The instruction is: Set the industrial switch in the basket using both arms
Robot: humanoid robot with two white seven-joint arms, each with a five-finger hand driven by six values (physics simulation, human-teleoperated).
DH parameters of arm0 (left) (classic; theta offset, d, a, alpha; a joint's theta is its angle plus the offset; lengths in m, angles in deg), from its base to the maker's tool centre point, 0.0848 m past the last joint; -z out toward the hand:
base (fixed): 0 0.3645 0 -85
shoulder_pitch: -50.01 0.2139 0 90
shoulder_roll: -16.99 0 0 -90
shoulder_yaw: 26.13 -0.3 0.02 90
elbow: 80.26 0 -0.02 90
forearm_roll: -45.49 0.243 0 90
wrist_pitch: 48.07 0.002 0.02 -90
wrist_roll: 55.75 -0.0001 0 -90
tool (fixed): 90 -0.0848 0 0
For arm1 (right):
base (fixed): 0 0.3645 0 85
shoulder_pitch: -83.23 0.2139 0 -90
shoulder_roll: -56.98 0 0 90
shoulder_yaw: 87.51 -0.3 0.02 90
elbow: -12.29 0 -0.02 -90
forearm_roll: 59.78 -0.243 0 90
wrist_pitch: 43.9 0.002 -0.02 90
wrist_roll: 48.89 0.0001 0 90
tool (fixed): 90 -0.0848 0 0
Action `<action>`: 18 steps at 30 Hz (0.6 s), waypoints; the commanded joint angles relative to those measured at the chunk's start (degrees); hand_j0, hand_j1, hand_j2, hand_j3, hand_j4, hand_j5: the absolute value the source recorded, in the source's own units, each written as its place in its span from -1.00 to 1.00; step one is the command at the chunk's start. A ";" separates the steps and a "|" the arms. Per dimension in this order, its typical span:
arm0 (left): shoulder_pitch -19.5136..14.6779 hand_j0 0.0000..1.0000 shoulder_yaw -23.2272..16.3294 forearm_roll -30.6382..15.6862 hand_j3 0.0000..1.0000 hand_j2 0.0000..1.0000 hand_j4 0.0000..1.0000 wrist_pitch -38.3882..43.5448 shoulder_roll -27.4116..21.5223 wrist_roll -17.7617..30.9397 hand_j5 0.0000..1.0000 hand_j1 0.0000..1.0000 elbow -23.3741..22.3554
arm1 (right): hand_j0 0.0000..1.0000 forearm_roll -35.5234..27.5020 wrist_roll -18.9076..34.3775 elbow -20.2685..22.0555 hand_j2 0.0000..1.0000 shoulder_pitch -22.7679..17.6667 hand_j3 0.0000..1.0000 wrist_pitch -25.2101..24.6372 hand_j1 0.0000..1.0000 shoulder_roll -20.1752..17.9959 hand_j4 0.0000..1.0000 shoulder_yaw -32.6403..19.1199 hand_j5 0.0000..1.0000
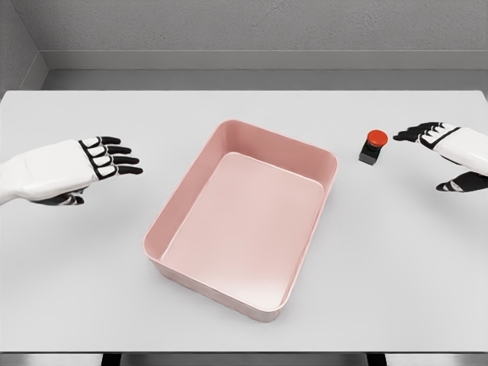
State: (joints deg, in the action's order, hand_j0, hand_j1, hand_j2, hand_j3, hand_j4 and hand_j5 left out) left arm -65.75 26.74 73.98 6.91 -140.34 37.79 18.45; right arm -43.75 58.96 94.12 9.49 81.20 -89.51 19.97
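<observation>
Grey walls, white bench (76,305). Left hand (84,164) hovers near the left edge, fingers spread and empty. Pink basket (181,200) sits mid-bench. Industrial switch (373,146) stands just right of it, close to the right hand (446,149), also splayed, holding nothing. Looks small, rigid and light; I'd pinch the black base, not the red button.

A pale grey tabletop (84,282) fills most of the view, its surface smooth and matte. Beyond its far edge lies a grey floor (229,79), which meets a lighter textured wall (252,27) across the top. A darker wall (17,42) closes the upper left corner.
</observation>
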 commanded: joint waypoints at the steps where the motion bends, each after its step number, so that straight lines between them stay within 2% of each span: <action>1: 0.00 1.00 0.04 -0.36 1.00 1.00 1.00 0.02 -0.08 -0.03 1.00 1.00 0.08 | 1.00 -0.47 -0.02 -0.18 1.00 0.00 1.00 -0.09 1.00 -0.11 1.00 -0.08 1.00; 5: -0.44 1.00 0.04 -0.36 1.00 1.00 1.00 0.02 -0.08 0.06 1.00 1.00 -0.09 | 1.00 -0.21 -0.37 -0.09 1.00 0.35 1.00 -0.09 1.00 -0.02 1.00 -0.26 1.00; 7: -1.23 1.00 -0.05 -0.01 1.00 1.00 1.00 0.02 -0.43 0.76 1.00 1.00 -0.45 | 1.00 0.32 -0.28 0.00 1.00 2.72 1.00 -0.09 1.00 0.59 1.00 0.09 1.00; 9: -2.37 1.00 0.04 -0.01 1.00 1.00 1.00 0.02 -1.14 1.73 1.00 1.00 -3.70 | 1.00 0.41 -0.10 0.09 1.00 4.74 1.00 -0.09 1.00 1.56 1.00 0.27 1.00; 12: -2.55 1.00 -0.05 1.39 1.00 1.00 1.00 0.02 -1.05 1.99 1.00 1.00 -8.53 | 1.00 1.02 0.16 0.35 1.00 8.70 1.00 -0.09 1.00 3.06 1.00 5.36 1.00; 13: -2.72 1.00 -0.14 2.72 1.00 1.00 1.00 0.02 -0.61 4.72 1.00 1.00 -9.15 | 1.00 1.55 0.25 0.35 1.00 9.58 1.00 -0.09 1.00 3.76 1.00 5.89 1.00; 15: -2.90 1.00 -0.05 2.81 1.00 1.00 1.00 0.02 -0.78 5.16 1.00 1.00 -11.08 | 1.00 1.73 0.25 0.44 1.00 10.28 1.00 -0.09 1.00 4.11 1.00 6.24 1.00; 17: -3.25 1.00 -0.05 2.89 1.00 1.00 1.00 0.02 -0.52 5.51 1.00 1.00 -11.52 | 1.00 3.92 0.25 0.44 1.00 12.74 1.00 -0.09 1.00 4.64 1.00 9.84 1.00; 18: -3.43 1.00 -0.05 3.68 1.00 1.00 1.00 0.02 0.18 7.61 1.00 1.00 -11.52 | 1.00 4.98 0.25 0.44 1.00 13.27 1.00 -0.09 1.00 4.73 1.00 10.29 1.00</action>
State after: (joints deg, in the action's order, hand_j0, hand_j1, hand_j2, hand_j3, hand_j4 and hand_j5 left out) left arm -69.61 26.63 77.21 6.89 -140.56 43.56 7.93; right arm -40.15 59.21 94.55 22.93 81.18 -85.25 28.14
